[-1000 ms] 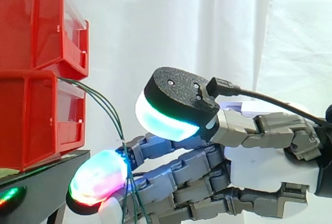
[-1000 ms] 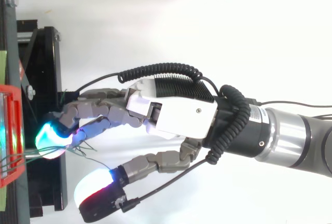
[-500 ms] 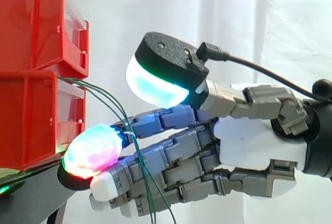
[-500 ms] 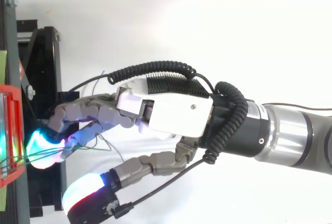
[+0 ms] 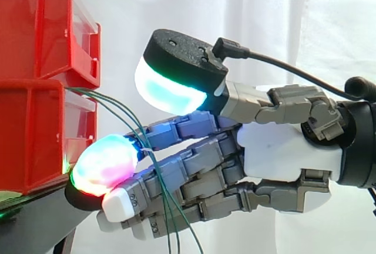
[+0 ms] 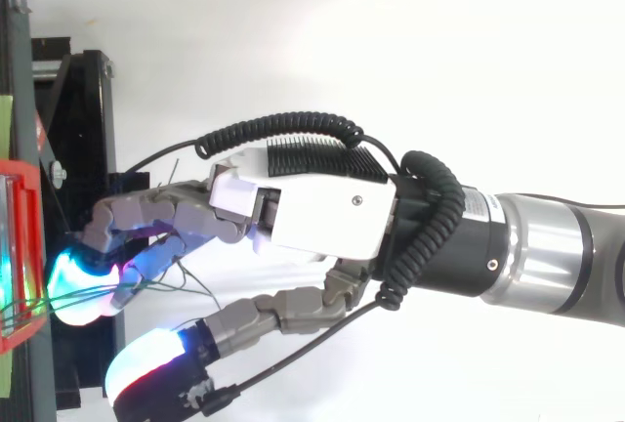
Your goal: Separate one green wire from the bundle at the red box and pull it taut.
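Note:
Several thin green wires (image 5: 120, 113) leave the front of the lower red bin (image 5: 35, 136), arc down to the right and drop across the hand's fingers to the bottom edge. A small white tie sits on them where they cross the upper finger. The hand (image 5: 288, 154) reaches in from the right with its fingers nearly straight, their glowing tips (image 5: 106, 164) close to the bin's front. Its thumb (image 5: 176, 74) is held well above the fingers, apart from the wires. From above, the hand (image 6: 312, 227) points left at the bin's edge (image 6: 20, 256). No single wire is pinched.
A second red bin (image 5: 41, 24) is stacked on the lower one. Both stand on a black stand (image 6: 78, 148) at the left. A white curtain hangs behind.
The hand has moved left toward the bins and risen a little. The thumb has lifted higher. The wires now drape further across the fingers.

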